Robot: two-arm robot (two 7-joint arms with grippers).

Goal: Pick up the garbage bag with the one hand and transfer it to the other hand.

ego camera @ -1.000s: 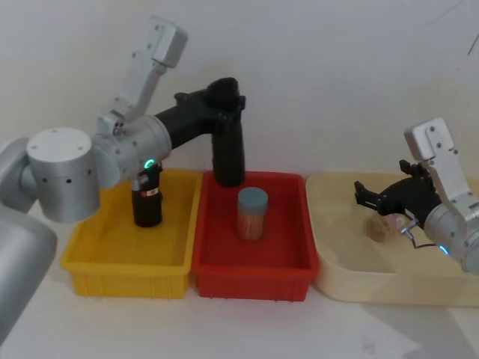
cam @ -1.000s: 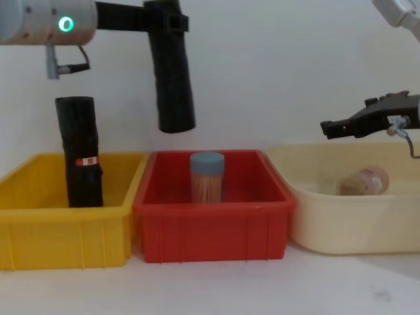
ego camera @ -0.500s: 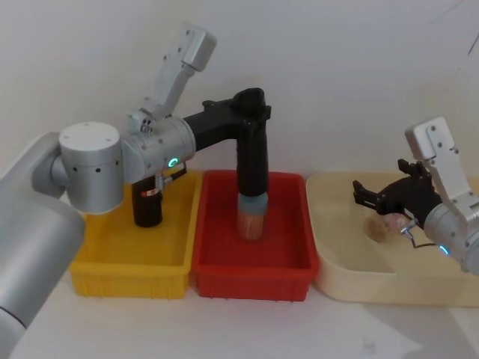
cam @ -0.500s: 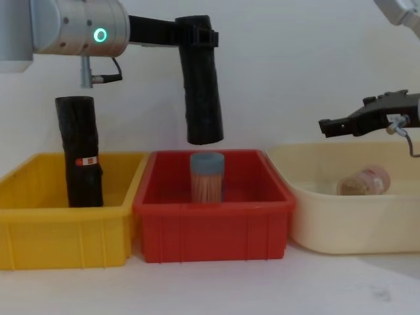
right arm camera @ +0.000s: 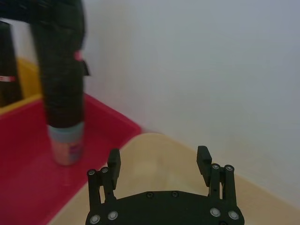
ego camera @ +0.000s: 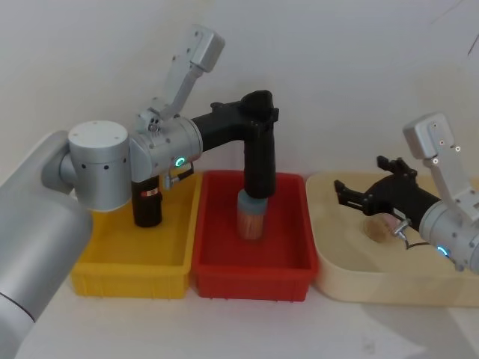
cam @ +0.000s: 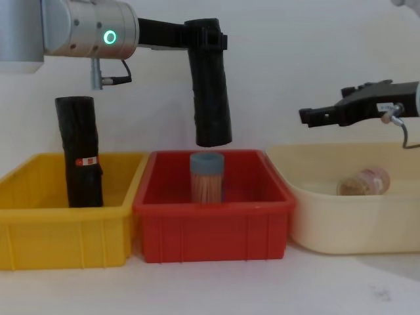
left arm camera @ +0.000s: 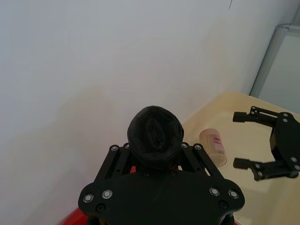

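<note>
Above the red bin (cam: 213, 230) and the cream tray (cam: 341, 230) beside it, we find the job half done. The garbage bag (cam: 211, 98) hangs upright in the air over the bin, clamped near its top by the left gripper (cam: 205, 39). The handover, we judge, is not yet made: the right gripper (ego camera: 350, 193) hovers over the tray with fingers spread wide, well apart from the roll.

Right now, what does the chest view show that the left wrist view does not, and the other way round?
Chest, not wrist: the yellow bin with the stickered roll, and the blue-lidded jar below the garbage bag. Wrist, not chest: the bag's crumpled top face between the fingers of the left gripper. Both: the right gripper above the cream tray.
</note>
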